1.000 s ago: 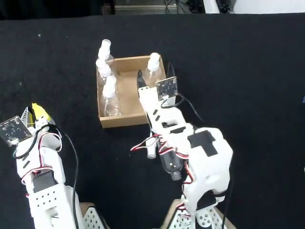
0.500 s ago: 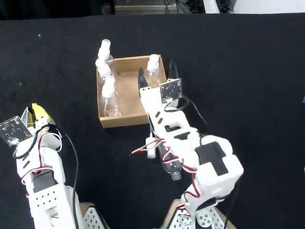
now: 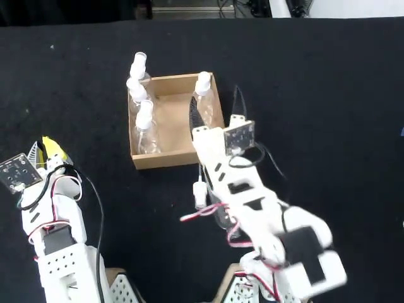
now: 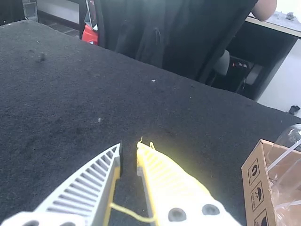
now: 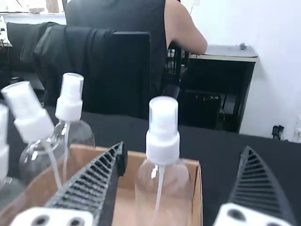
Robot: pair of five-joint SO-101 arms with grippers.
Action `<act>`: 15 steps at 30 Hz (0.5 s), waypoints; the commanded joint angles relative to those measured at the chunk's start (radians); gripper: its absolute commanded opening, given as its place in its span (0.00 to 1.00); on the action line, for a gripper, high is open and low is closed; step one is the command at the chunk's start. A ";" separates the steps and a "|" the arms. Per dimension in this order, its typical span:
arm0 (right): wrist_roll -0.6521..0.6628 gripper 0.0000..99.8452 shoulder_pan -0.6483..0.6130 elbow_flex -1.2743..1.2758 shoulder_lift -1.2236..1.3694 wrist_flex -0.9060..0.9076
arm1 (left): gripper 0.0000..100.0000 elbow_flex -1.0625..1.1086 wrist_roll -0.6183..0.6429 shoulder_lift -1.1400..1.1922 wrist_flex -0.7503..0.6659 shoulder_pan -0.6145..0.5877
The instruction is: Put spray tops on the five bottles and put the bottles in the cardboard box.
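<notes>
Gripper of the right arm point(image 5: 182, 149), spread wide and empty, faces a clear plastic bottle with white spray top point(image 5: 162, 155) standing in one corner of the brown cardboard box point(image 3: 163, 160). Three like bottles point(image 3: 145, 123) line the box's opposite wall; a fifth bottle point(image 3: 222, 218) lies outside its near wall. Left gripper point(image 4: 128, 148), pinched closed on nothing, sits well apart from the box. Bottles are judged light, thin-walled and slippery: grip mid-body, gently.

We are seeing three small black pictograms point(image 4: 254, 168), stacked, on the outer wall of the cardboard box point(image 4: 250, 186), by its corner; we are not making out what they depict.
</notes>
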 commanded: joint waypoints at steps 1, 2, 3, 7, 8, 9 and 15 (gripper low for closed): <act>0.003 0.33 -0.014 0.067 -0.182 0.130 | 0.06 0.024 -0.006 -0.008 0.000 0.010; 0.003 0.33 -0.014 0.085 -0.229 0.181 | 0.06 0.024 -0.006 -0.008 0.000 0.010; 0.006 0.33 -0.012 0.097 -0.275 0.250 | 0.06 0.024 -0.006 -0.008 0.002 0.010; 0.005 0.33 -0.008 0.085 -0.481 0.632 | 0.06 0.024 -0.006 -0.008 0.002 0.010; 0.003 0.33 -0.006 0.070 -0.539 0.755 | 0.06 0.024 -0.006 -0.008 0.002 0.010; 0.003 0.33 -0.005 0.048 -0.598 0.882 | 0.06 0.024 -0.006 -0.008 0.002 0.010; 0.003 0.33 0.114 -0.105 -0.960 1.450 | 0.06 0.024 -0.006 -0.008 0.002 0.010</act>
